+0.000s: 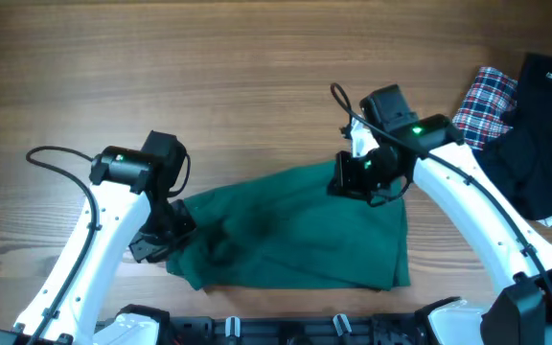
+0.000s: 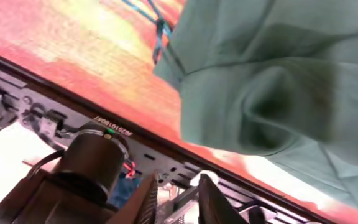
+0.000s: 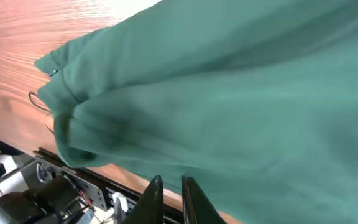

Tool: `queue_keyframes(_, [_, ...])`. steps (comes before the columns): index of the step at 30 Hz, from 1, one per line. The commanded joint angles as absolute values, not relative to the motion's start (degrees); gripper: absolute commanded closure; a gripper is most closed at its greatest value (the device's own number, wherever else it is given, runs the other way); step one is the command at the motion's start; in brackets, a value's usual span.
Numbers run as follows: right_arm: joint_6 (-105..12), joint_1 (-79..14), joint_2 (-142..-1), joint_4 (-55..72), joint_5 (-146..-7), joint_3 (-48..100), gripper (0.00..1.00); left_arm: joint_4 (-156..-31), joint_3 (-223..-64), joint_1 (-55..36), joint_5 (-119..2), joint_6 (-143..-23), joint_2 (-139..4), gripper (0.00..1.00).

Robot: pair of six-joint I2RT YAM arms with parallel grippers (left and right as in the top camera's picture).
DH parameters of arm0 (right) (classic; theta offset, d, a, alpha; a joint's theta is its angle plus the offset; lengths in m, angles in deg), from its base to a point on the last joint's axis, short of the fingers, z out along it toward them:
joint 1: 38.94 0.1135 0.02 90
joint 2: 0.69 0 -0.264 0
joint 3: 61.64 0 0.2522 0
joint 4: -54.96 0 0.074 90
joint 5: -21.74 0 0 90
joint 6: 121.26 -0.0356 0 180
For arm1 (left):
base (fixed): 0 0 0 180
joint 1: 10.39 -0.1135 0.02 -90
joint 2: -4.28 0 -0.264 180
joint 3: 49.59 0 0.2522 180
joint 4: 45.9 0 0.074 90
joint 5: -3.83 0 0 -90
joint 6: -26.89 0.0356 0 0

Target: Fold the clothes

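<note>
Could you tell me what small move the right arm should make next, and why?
Probably open the right gripper and pinch the edge of the green garment: its fingers look closed with no fabric between them, and the garment lies rumpled, unfolded.

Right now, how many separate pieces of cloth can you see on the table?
3: the green garment in the middle, the plaid cloth at the far right, and the black garment beside it. More may lie outside the view.
</note>
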State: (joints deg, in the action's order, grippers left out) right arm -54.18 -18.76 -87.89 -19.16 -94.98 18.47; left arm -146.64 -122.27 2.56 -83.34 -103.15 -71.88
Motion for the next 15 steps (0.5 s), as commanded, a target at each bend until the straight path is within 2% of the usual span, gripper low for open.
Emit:
queue_keyframes(1, [-55.4, -18.5, -87.1, -19.2, -95.6, 18.1, 0.88, -146.4, -122.8, 2.1, -83.6, -104.6, -71.4, 0.78])
queue_keyframes(3, [-55.4, -18.0, -87.2, -18.7, -97.4, 17.8, 0.89, -143.0, -122.8, 2.1, -78.6, -104.5, -71.4, 0.78])
queue_keyframes(5, [-55.5, -15.8, -87.2, -15.4, -100.2, 15.7, 0.96, -137.8, -122.8, 2.1, -76.7, -103.9, -71.4, 0.8])
queue_keyframes(11, [-66.2, -5.9, -89.6, 0.2, -107.3, 5.7, 0.96, -122.9, -122.7, 2.1, -79.1, -103.9, -73.6, 0.96])
queue_keyframes(15, [-67.2, -2.6, -90.3, 1.5, -106.7, 5.4, 0.96, -116.3, -122.6, 3.4, -70.7, -103.8, -80.7, 0.96])
